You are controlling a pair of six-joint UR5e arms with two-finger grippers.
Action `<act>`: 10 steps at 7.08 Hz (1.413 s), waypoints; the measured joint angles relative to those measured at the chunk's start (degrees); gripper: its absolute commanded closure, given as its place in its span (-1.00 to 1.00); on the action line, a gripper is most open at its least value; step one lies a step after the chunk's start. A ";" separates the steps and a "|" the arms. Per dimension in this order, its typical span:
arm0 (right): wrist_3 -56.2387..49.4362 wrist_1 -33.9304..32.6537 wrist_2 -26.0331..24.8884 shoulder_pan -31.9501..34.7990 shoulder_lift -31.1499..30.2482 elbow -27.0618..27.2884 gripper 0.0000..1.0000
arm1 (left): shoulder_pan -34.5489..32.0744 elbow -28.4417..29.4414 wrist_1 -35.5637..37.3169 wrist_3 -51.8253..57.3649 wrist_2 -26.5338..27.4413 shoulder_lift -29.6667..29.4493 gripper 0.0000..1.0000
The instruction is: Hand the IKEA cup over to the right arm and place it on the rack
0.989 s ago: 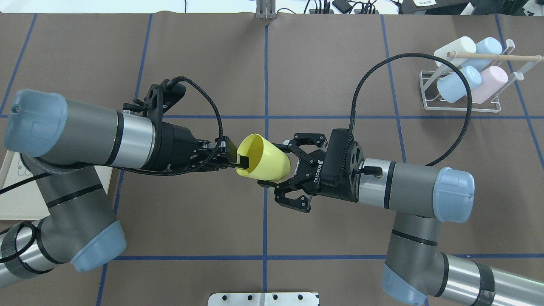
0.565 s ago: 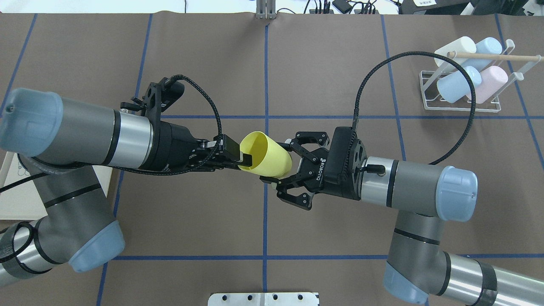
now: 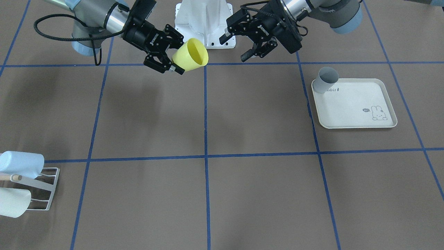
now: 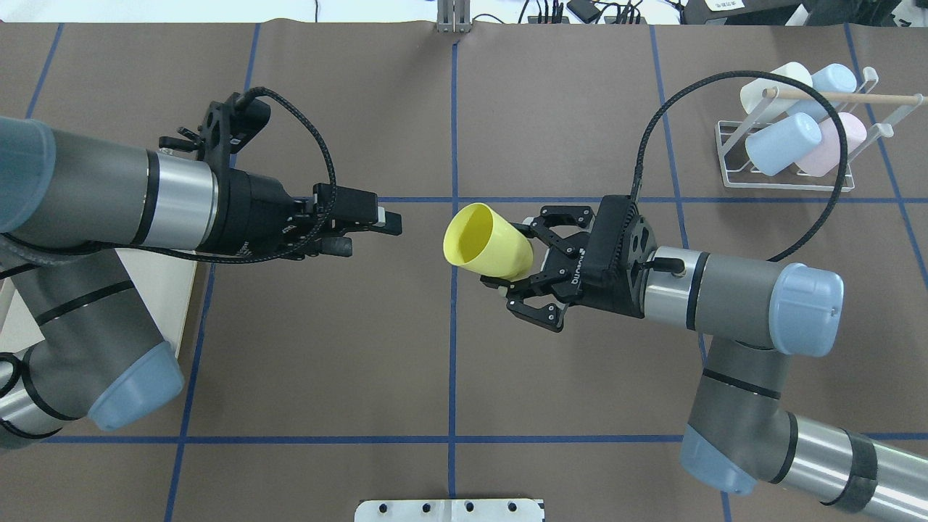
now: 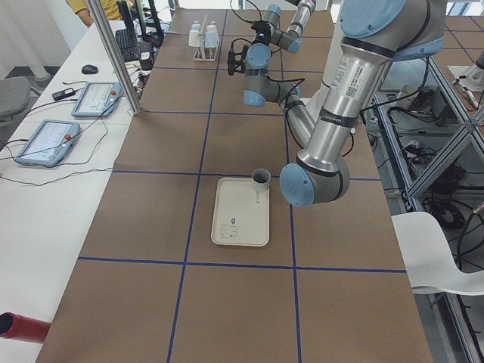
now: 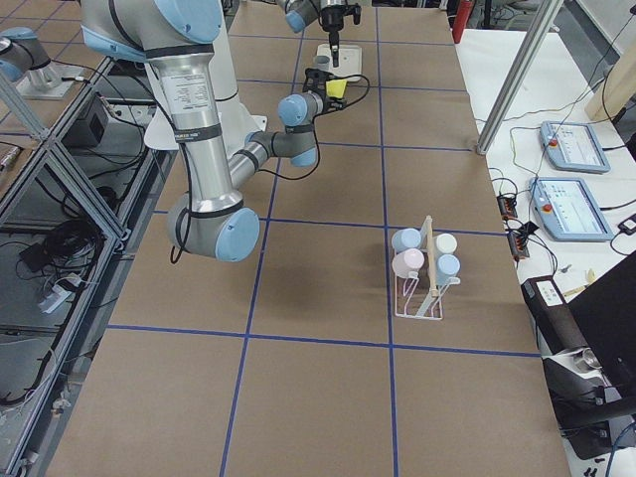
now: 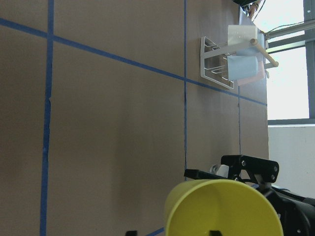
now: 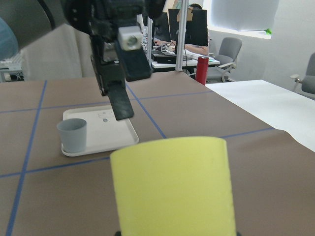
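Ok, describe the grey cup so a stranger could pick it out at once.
Start at the cream rabbit-print tray on the robot's left half of the table. The grey cup stands upright in the tray corner nearest the table's middle, on the robot's side. It alone is grey: the yellow cup is in the right gripper, the pastel cups lie on the rack.

Grey cup (image 3: 326, 80) — seemingly upright — on cream tray (image 3: 350, 104)
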 measured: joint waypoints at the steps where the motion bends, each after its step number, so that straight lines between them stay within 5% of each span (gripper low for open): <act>1: -0.04 -3.95 1.14 2.80 -1.10 0.57 1.00 | -1.05 -0.04 0.08 4.40 0.14 2.65 -1.00; 5: -14.24 -30.94 10.33 20.81 -3.46 5.53 1.00 | -2.74 -0.57 0.24 11.09 0.32 6.55 -1.00; 10: -59.42 -35.77 8.85 39.21 -18.42 3.45 1.00 | -2.69 -1.44 0.15 10.88 0.65 7.00 -1.00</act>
